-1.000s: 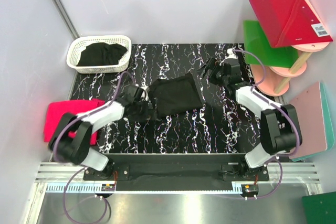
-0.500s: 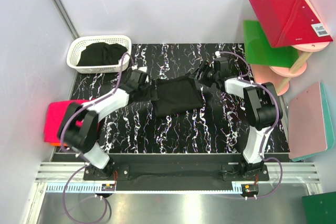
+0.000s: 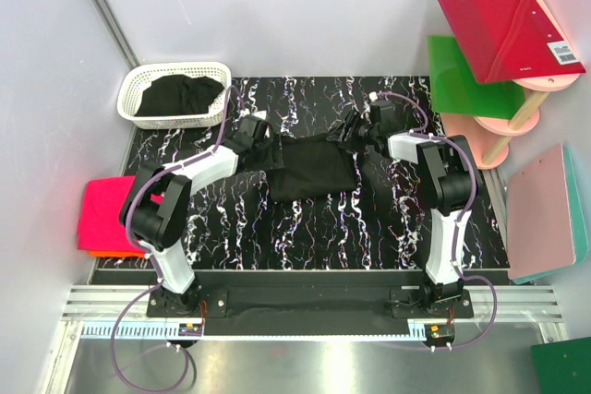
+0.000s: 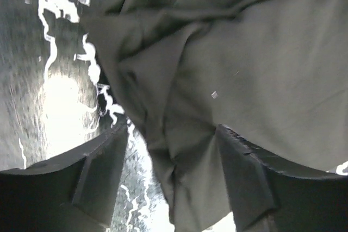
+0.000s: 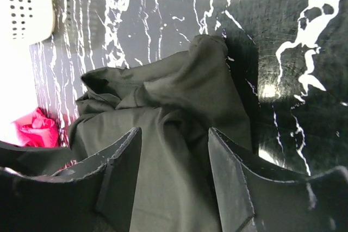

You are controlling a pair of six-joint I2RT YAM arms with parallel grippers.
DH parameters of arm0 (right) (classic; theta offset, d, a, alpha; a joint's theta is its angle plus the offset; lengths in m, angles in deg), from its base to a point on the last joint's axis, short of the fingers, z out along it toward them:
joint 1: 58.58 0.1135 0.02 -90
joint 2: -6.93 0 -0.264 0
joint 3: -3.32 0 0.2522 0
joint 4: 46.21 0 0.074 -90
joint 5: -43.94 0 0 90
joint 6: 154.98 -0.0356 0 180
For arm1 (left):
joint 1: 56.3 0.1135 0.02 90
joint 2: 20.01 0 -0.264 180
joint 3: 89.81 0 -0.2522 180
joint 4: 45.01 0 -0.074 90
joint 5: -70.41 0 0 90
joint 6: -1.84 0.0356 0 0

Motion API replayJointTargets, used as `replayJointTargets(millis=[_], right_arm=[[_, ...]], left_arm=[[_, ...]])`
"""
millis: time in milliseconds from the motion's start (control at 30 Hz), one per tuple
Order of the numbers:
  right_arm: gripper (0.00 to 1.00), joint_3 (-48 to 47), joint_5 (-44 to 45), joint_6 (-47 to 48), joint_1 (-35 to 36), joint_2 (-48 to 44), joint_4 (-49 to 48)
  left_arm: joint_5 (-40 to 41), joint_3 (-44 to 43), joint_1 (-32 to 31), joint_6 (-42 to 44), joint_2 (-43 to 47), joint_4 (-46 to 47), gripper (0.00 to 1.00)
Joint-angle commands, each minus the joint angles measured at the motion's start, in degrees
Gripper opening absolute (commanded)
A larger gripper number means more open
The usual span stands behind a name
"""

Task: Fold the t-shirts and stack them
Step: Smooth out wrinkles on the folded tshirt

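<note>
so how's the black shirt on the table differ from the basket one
The black cloth t-shirt on the marbled table lies spread out, the left hand and right hand at its ends; the other black t-shirt in the white lattice basket sits bunched, untouched. Both are plain black.

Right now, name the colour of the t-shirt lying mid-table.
Plain black t-shirt; clearest in the top external view.

Black t-shirt, rumpled, partly folded
</note>
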Motion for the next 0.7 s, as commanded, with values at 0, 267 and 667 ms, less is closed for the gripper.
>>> replayJointTargets(millis=[0,267,667], right_arm=[[0.59,-3.21,-3.96,-0.82,-0.22,2.79,-0.33],[0.21,-4.88,-7.48,-1.26,-0.31,5.87,-1.21],[0.00,2.58,-3.44,-0.82,-0.22,-0.79,-8.31]], left_arm=[[0.81,-3.44,0.36,-0.40,1.97,2.23,0.77],[-1.73,-7.57,0.71,1.00,-4.07,2.49,0.06],[-1.48,-8.63,1.68,0.83,-2.33,3.36,0.00]])
